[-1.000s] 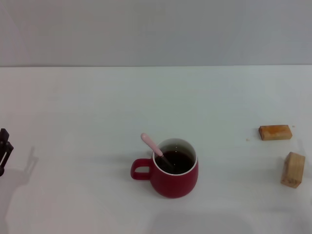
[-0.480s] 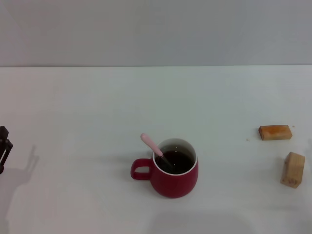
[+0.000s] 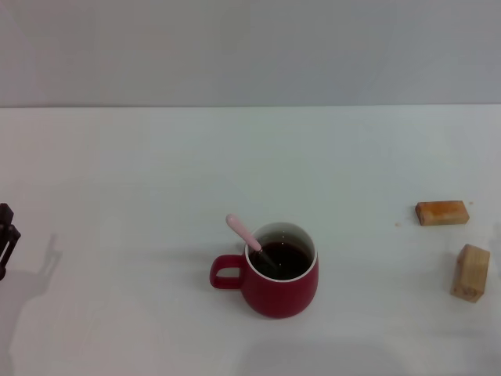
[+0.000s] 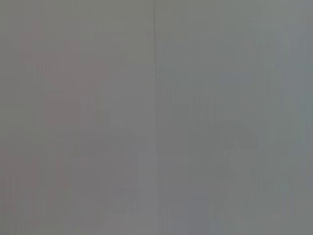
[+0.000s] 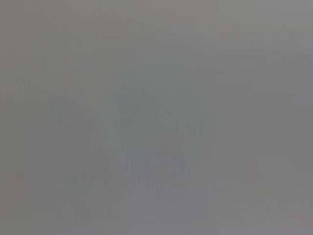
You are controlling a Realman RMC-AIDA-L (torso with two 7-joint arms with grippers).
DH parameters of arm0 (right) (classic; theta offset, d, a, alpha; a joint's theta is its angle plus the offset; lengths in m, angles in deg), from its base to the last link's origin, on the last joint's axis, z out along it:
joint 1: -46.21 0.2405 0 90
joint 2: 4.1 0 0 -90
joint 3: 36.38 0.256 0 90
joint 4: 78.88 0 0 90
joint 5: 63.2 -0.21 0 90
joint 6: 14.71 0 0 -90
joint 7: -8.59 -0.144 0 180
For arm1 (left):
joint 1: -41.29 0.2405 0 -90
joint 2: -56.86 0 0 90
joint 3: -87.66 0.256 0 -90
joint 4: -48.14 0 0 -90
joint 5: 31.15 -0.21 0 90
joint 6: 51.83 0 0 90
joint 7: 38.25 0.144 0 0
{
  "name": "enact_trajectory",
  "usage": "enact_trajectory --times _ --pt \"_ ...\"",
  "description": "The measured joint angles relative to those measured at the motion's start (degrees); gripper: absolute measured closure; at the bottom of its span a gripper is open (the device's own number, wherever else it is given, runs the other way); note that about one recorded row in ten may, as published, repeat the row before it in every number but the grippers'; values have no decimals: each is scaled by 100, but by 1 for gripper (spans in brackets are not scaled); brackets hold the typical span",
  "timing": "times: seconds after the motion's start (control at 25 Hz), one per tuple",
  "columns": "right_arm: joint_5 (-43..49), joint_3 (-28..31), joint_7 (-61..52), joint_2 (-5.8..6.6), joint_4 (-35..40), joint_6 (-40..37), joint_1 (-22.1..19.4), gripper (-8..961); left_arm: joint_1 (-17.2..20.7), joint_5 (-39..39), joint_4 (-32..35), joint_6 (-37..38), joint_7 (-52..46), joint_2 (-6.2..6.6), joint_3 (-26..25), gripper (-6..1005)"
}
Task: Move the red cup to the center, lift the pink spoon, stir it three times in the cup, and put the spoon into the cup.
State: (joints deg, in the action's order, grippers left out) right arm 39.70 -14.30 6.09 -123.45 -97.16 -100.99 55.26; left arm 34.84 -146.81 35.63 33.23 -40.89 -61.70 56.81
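Note:
The red cup (image 3: 280, 282) stands on the white table near the front centre in the head view, handle pointing left, dark liquid inside. The pink spoon (image 3: 243, 233) rests in the cup, its pale pink handle leaning up and out over the left rim, its bowl sunk in the liquid. My left gripper (image 3: 6, 239) shows only as a dark sliver at the far left edge, well away from the cup. My right gripper is out of view. Both wrist views show only plain grey.
Two tan wooden blocks sit at the right: a flat one (image 3: 442, 212) and an upright one (image 3: 470, 272) nearer the front. The white table (image 3: 156, 172) meets a grey wall behind.
The left gripper has stayed still at the left edge. The cup, the spoon and the blocks have stayed put.

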Motion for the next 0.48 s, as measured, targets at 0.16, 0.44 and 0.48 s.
enact_trajectory --times 0.16,0.44,0.48 --pt "0 -2 0 -1 0 6 -2 331 20 -1 -6 0 0 0 0 148" --pt "21 -15 -7 -4 0 7 -29 330 66 -1 -6 33 0 0 3 148" --pt "24 -18 -7 -5 0 7 -37 330 66 -1 -6 33 0 0 3 148"
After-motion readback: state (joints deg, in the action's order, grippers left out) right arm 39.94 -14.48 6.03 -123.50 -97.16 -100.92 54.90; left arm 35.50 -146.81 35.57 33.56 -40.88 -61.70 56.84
